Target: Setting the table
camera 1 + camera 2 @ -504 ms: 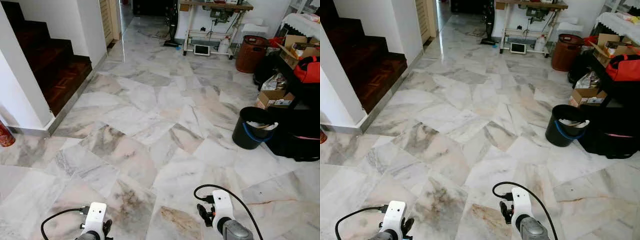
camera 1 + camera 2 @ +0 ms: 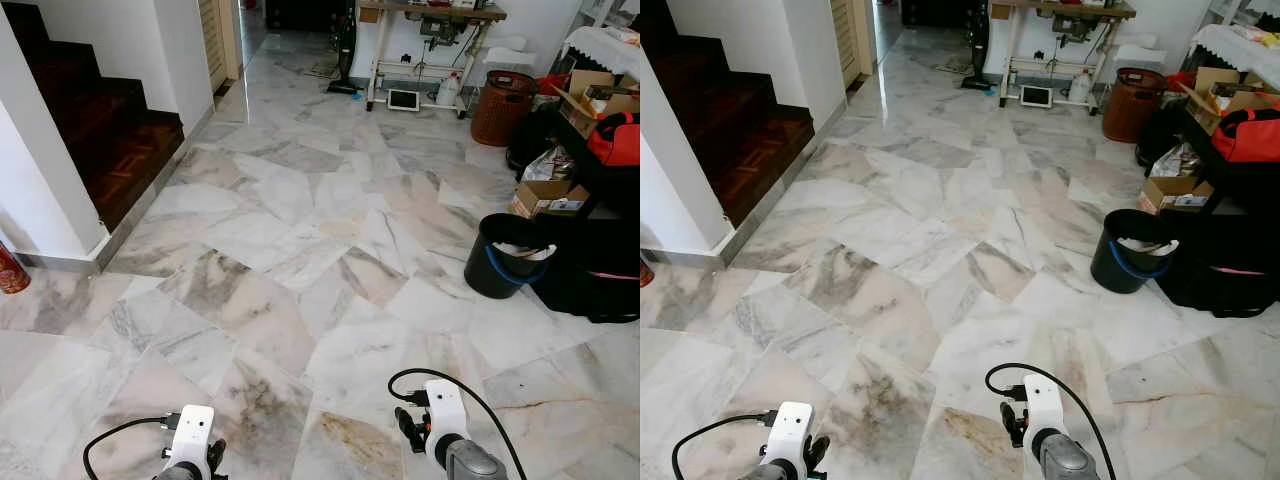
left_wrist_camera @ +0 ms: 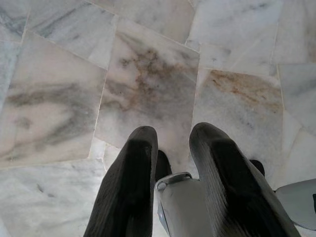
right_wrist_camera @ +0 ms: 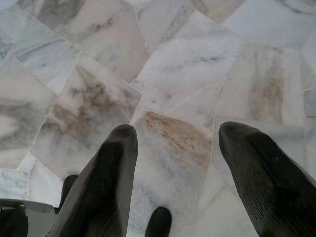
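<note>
Marble floor (image 2: 300,260), pale irregular slabs veined grey and brown, glossy. Dark wooden stairs (image 2: 110,130) at left behind a white wall. Far end: desk (image 2: 430,15) on white legs, a tablet (image 2: 404,99) leaning beneath it, brown basket (image 2: 503,105) beside. Right side: black bucket (image 2: 505,258) with blue handle, cardboard boxes (image 2: 545,195), red bag (image 2: 617,140), black bags on the floor.

Both arms hang low over bare floor. Left tool (image 3: 173,143): fingers part-open with a narrow gap; a pale metallic piece is seen beyond them, cannot tell what it is, with nothing between them. Right tool (image 4: 177,138): fingers wide apart, holding nothing, marble below. Tableware cannot be made out anywhere.
</note>
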